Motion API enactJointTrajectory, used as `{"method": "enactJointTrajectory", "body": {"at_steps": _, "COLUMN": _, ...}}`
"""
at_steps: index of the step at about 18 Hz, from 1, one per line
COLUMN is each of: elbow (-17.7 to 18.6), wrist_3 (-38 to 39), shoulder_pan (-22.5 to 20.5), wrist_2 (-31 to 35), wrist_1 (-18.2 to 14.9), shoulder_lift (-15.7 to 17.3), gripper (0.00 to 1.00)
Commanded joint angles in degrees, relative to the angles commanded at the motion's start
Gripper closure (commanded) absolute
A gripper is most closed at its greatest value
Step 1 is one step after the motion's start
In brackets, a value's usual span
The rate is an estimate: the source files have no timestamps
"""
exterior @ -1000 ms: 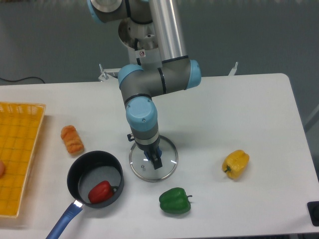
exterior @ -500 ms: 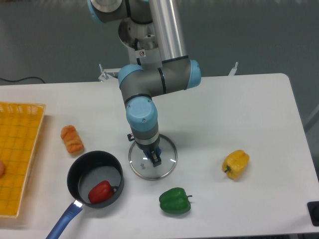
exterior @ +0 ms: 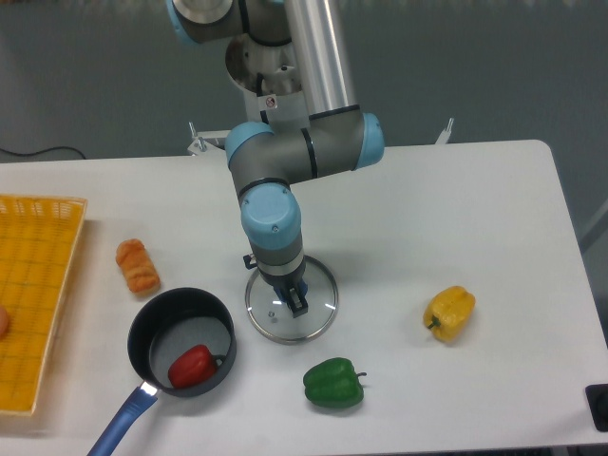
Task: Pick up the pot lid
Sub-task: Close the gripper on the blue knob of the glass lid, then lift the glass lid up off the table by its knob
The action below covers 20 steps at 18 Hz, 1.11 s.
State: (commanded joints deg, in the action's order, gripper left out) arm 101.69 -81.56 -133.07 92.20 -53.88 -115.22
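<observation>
The gripper (exterior: 292,293) points down over the round glass pot lid (exterior: 270,324), which lies flat on the table with a shiny metal rim. Its fingers meet at the lid's small knob, at the lid's middle, and look shut on it. The gripper body covers the lid's upper left part and most of the knob.
A black pan (exterior: 147,333) with a blue handle (exterior: 124,419) holds a red pepper (exterior: 193,366) at lower left. Nearby are a green pepper (exterior: 332,383), a yellow pepper (exterior: 450,313), an orange-brown item (exterior: 138,267) and a yellow crate (exterior: 36,294).
The fingers have drawn together around the knob, and less of its blue shows. The lid has shifted very slightly left and up in the view. The arm has barely moved.
</observation>
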Motion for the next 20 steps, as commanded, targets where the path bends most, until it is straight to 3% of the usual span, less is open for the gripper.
{"method": "enactJointTrajectory", "body": {"at_steps": 12, "elbow": -0.7, "wrist_3": -0.09, "shoulder_pan": -0.09, "wrist_2": 0.26, "wrist_1": -1.23, "shoulder_lift": 3.78, "gripper": 0.37}}
{"method": "enactJointTrajectory", "body": {"at_steps": 20, "elbow": -4.3, "wrist_3": -0.09, "shoulder_pan": -0.7, "wrist_2": 0.26, "wrist_1": -11.94, "shoulder_lift": 7.38, "gripper": 0.38}}
